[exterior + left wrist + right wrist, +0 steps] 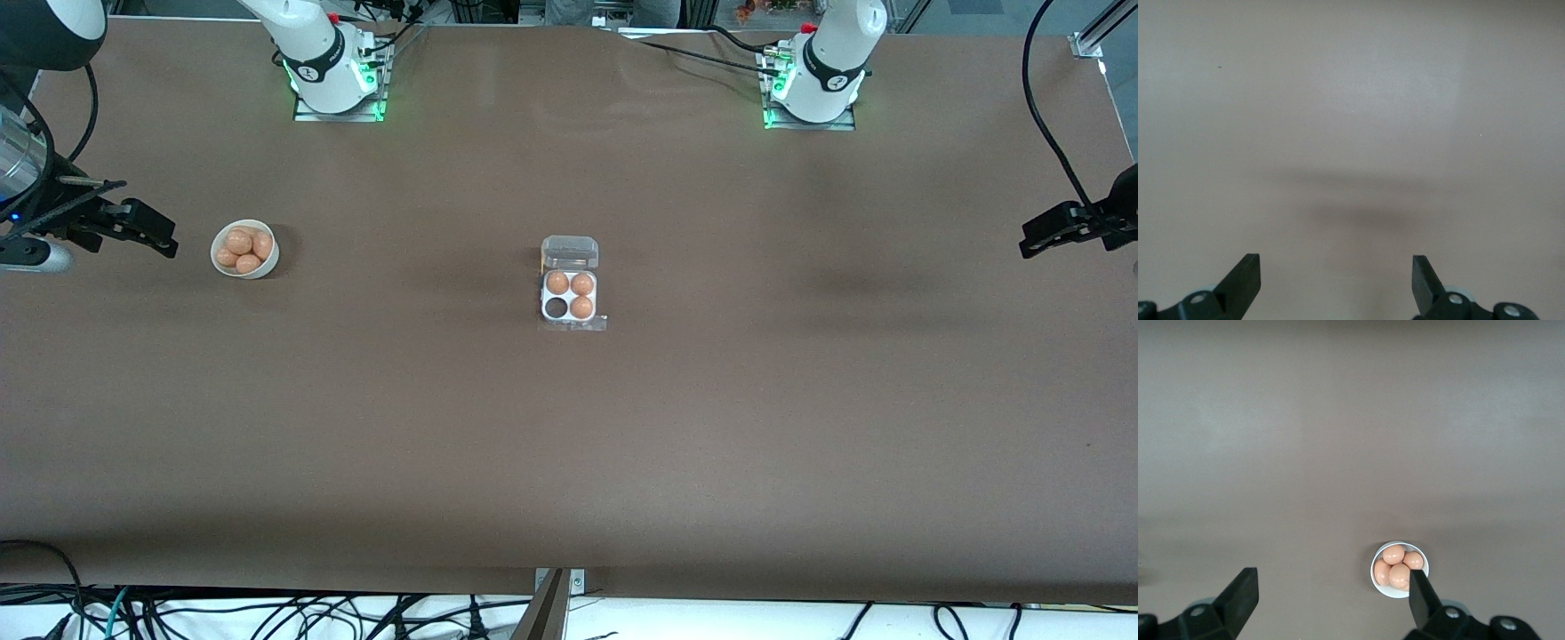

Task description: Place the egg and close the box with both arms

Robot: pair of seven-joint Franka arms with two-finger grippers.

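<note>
Right gripper (156, 238): fingers spread apart, holding nothing, raised over the table's right-arm end beside the bowl.
Bowl (244, 249): white, piled with loose eggs (247, 248); a pinch off-centre could roll one out.
Box (570, 286): mid-table, clear lid (570, 252) hinged open, three cells filled, one empty; a careless drop may crack an egg or shift the light tray.
Left gripper (1042, 233): fingers parted, empty, waiting over bare table at the left-arm end.

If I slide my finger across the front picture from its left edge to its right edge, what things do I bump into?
Right gripper → white bowl of eggs → egg box with its lid open, three eggs and one empty cell → left gripper.
</note>
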